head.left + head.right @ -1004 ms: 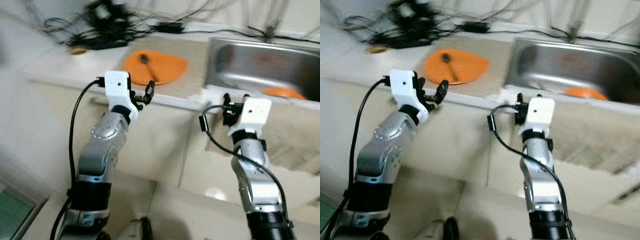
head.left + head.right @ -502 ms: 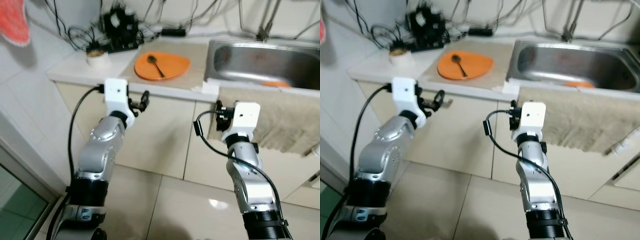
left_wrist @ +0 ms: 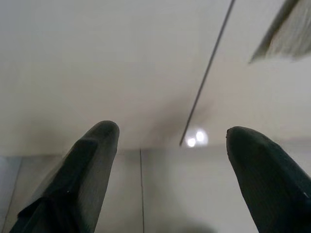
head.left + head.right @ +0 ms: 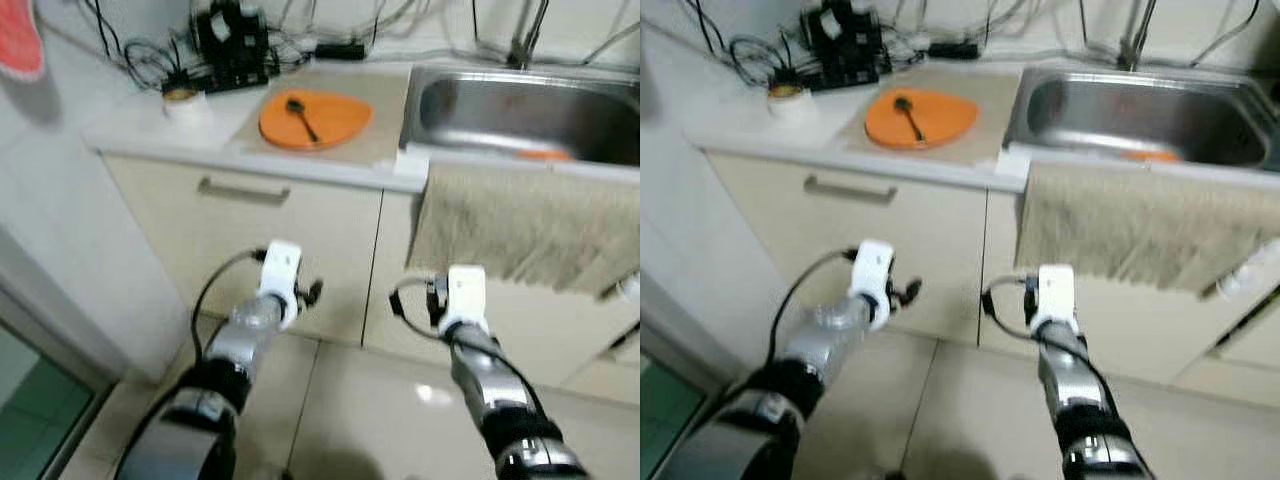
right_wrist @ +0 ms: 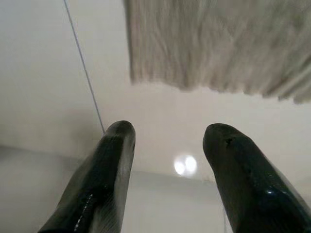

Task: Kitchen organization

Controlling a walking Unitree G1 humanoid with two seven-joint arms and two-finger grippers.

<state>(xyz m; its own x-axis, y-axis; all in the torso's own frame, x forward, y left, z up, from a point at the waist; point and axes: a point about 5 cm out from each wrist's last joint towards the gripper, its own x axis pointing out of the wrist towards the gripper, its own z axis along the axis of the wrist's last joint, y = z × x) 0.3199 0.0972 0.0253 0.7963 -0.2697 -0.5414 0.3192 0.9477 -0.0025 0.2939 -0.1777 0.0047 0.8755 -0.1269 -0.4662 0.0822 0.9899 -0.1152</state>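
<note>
Left eye view: your left claw (image 4: pixel 312 291) and right claw (image 4: pixel 432 300) hang low before the cabinets, both released and empty, well below the orange plate (image 4: pixel 315 117) and spoon (image 4: pixel 300 113) on the table (image 4: pixel 140 130). Reach blindly and you risk striking the drawer handle (image 4: pixel 243 189).

Even, soft indoor light fills the head views, which are smeared by motion blur: the arms, the towel (image 4: pixel 525 225) and the counter (image 4: pixel 150 135) edge lack crisp outlines, and the corners look softest. The sink (image 4: pixel 1140 105) catches dull grey reflections. A small bright glare spot sits on the glossy floor (image 4: pixel 425 395) between the arms. In the left wrist view the same kind of glare (image 3: pixel 197 138) shines between the fingers (image 3: pixel 85 170), which are dark and out of focus. In the right wrist view a glare spot (image 5: pixel 183 165) also glows between the fingers (image 5: pixel 104 179); the towel above them is blurred.
</note>
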